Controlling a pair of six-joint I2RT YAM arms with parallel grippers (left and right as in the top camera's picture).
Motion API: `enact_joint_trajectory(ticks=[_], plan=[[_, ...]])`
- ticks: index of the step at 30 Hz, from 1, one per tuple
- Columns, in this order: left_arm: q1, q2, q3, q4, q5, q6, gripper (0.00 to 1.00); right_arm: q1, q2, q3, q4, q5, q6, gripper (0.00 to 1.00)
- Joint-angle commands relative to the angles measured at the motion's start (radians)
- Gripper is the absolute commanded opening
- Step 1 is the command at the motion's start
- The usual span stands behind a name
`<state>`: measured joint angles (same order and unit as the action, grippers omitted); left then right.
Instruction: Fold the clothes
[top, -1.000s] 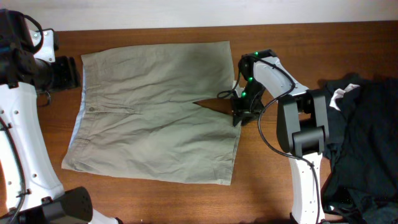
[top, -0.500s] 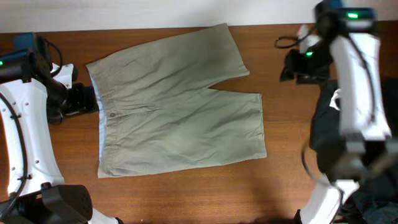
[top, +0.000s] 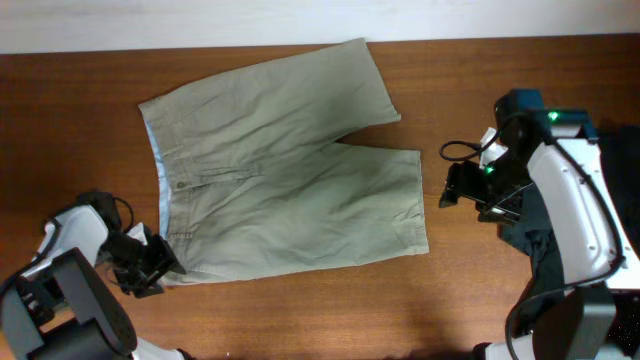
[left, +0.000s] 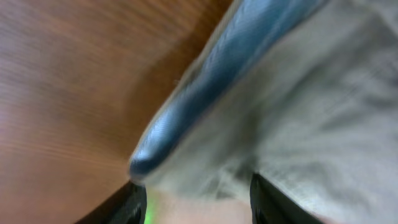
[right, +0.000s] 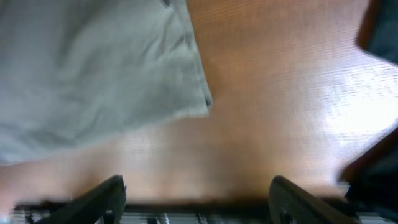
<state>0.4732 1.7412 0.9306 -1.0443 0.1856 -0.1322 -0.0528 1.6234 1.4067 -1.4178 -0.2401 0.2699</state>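
Note:
The khaki shorts (top: 280, 170) lie spread flat on the wooden table (top: 470, 80), waistband at the left and both legs pointing right. My left gripper (top: 160, 265) sits at the near-left corner of the waistband. In the left wrist view its jaws (left: 196, 202) stand apart with the khaki cloth (left: 311, 93) and its blue lining (left: 205, 81) lying between them. My right gripper (top: 445, 190) hovers just right of the near leg's hem. It is open (right: 196, 199) over bare wood, with the hem corner (right: 93, 62) ahead at its left.
A heap of dark garments (top: 620, 150) lies at the table's right edge, behind the right arm, and shows as a dark patch (right: 382, 31) in the right wrist view. Bare wood surrounds the shorts at the front and right.
The shorts stayed spread flat. The left arm swung from the far-left waistband down to its near corner. The right arm rose beside the near leg and opened its jaws.

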Motion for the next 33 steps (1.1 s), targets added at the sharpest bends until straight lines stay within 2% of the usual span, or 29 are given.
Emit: enact_joint_trajectory(ticks=[1,3,5,7,8,11,14,15,17,20,22,23,24,25,26,27,28,29,30,31,33], plan=[[0.004,-0.005,-0.12,0.115,0.028,-0.109,0.47,0.0,-0.011,-0.121,0.082,0.008,0.088,0.77],[0.004,-0.005,-0.157,0.169,-0.022,-0.171,0.45,0.0,-0.011,-0.182,0.144,0.01,0.091,0.77],[0.004,-0.006,-0.158,0.217,-0.105,-0.216,0.29,0.0,-0.011,-0.193,0.188,0.047,0.092,0.78],[0.004,-0.006,-0.158,0.24,-0.105,-0.22,0.08,-0.001,-0.011,-0.204,0.203,0.051,0.125,0.81],[0.004,-0.006,-0.158,0.24,-0.104,-0.219,0.01,-0.001,-0.011,-0.219,0.208,0.059,0.153,0.81],[0.003,-0.006,-0.158,0.24,-0.104,-0.219,0.01,-0.001,-0.011,-0.347,0.288,0.069,0.264,0.8],[0.003,-0.006,-0.158,0.233,-0.104,-0.219,0.01,-0.001,-0.011,-0.478,0.393,-0.008,0.263,0.69],[0.003,-0.006,-0.158,0.229,-0.104,-0.219,0.01,-0.001,-0.011,-0.52,0.441,-0.036,0.263,0.66],[0.003,-0.006,-0.158,0.221,-0.104,-0.219,0.01,0.001,-0.011,-0.624,0.601,-0.21,0.291,0.66],[0.003,-0.006,-0.158,0.214,-0.104,-0.219,0.01,0.002,-0.011,-0.74,0.763,-0.255,0.386,0.65],[0.003,-0.006,-0.158,0.211,-0.104,-0.219,0.02,0.001,-0.011,-0.75,0.838,-0.313,0.386,0.53],[0.003,-0.006,-0.158,0.209,-0.104,-0.219,0.02,0.001,-0.011,-0.75,0.848,-0.332,0.386,0.33],[0.003,-0.006,-0.158,0.206,-0.104,-0.219,0.02,0.001,-0.011,-0.75,0.845,-0.333,0.386,0.21],[0.003,-0.006,-0.158,0.203,-0.104,-0.219,0.02,0.0,-0.011,-0.75,0.833,-0.332,0.386,0.05],[0.003,-0.006,-0.158,0.196,-0.104,-0.219,0.02,0.0,-0.011,-0.746,0.827,-0.332,0.386,0.04],[0.003,-0.006,-0.158,0.194,-0.104,-0.218,0.05,0.0,-0.011,-0.737,0.827,-0.332,0.37,0.04],[0.003,-0.006,-0.158,0.194,-0.104,-0.218,0.13,0.0,-0.012,-0.727,0.827,-0.332,0.355,0.04],[0.003,-0.006,-0.158,0.19,-0.104,-0.218,0.28,0.0,-0.013,-0.706,0.821,-0.332,0.328,0.04],[0.003,-0.006,-0.158,0.182,-0.103,-0.214,0.36,0.0,-0.013,-0.692,0.821,-0.337,0.306,0.04],[0.003,-0.006,-0.158,0.17,-0.103,-0.211,0.38,0.0,-0.013,-0.679,0.831,-0.341,0.282,0.04],[0.004,-0.006,-0.158,0.142,-0.066,-0.212,0.62,0.0,-0.013,-0.66,0.867,-0.359,0.261,0.04]])
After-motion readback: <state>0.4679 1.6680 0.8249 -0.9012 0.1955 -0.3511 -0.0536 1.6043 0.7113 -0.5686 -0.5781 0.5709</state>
